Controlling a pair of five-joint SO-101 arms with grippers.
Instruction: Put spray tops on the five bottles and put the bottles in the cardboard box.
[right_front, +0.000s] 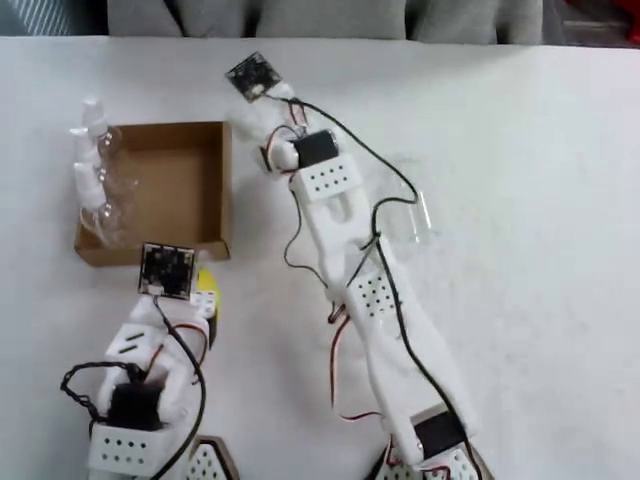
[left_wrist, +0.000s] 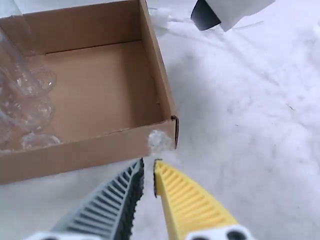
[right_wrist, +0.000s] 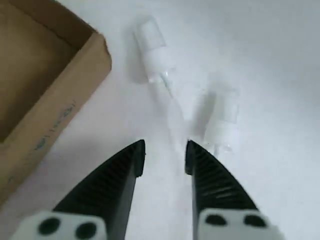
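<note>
The right hand hung spread over two spray tops lying on the desk just beside the box, apparently lined up to pick one. The left hand, pressed together and empty, sat outside the box, in which clear bottles lay.

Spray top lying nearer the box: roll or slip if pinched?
Probably light: the spray top is small white plastic. Lying on its side, round-bodied, it may roll if the right gripper nudges it. Its thin dip tube likely flexes.
</note>
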